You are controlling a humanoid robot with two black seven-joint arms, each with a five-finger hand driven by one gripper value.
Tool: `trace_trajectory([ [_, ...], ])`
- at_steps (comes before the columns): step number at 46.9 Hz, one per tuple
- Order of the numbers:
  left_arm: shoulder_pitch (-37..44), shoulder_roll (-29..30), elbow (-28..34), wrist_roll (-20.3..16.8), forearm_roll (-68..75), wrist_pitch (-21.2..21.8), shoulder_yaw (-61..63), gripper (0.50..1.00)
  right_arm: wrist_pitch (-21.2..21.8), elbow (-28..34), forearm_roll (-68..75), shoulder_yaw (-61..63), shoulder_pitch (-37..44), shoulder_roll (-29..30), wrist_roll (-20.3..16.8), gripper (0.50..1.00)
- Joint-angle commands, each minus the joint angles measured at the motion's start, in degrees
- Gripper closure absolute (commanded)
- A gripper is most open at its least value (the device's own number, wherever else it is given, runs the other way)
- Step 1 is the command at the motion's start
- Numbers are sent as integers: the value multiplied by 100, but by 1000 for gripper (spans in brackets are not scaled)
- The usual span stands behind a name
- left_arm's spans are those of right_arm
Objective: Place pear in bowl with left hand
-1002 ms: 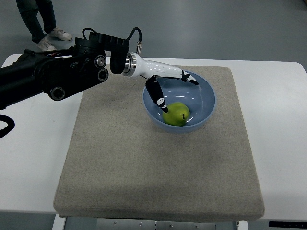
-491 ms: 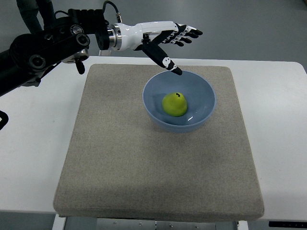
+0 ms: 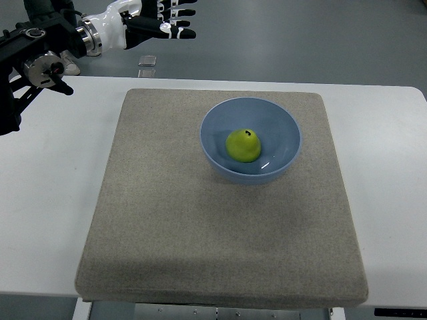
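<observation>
Left arm: we see black, machined joints with round silver caps entering from the upper left edge, ending in a white glossy wrist.
Left hand point(image 3: 155, 20): white shell with black fingertips, raised above the far edge of the table at top left; we see the fingers stretched out flat and spread, holding nothing, well apart from the bowl.
Small block point(image 3: 147, 61): a little grey square piece on the floor just beyond the table, below the hand.
Table point(image 3: 47, 200): smooth white top, rounded corners, showing bare on both sides of the mat.
Mat point(image 3: 200, 233): a large, roughly square pad of coarse beige-grey felt-like fabric with soft rounded corners, lying flat over the middle of the table.
Bowl point(image 3: 280, 127): round, pale blue, smooth and slightly shiny with a thin rim, standing upright on the far right part of the mat; we note a small white glint on its inner wall.
Pear point(image 3: 243, 145): yellow-green, plump and rounded, matte skin, with a short dark stem near its top; it sits inside the bowl on its bottom, a little left of centre.
Floor point(image 3: 320, 33): plain grey-blue, smooth, beyond the table.
</observation>
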Motion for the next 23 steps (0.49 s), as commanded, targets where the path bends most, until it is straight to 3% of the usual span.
trace_trajectory([
  [1, 182, 93, 25, 143, -504, 15, 6, 504, 0, 0, 0, 0, 0, 0, 0, 574],
  [15, 815, 348, 25, 547, -1946, -82, -486, 504, 0, 0, 0, 0, 0, 0, 0, 574],
  [23, 1096, 321, 25, 1022, -2412, -284, -978, 504, 0, 0, 0, 0, 0, 0, 0, 574],
])
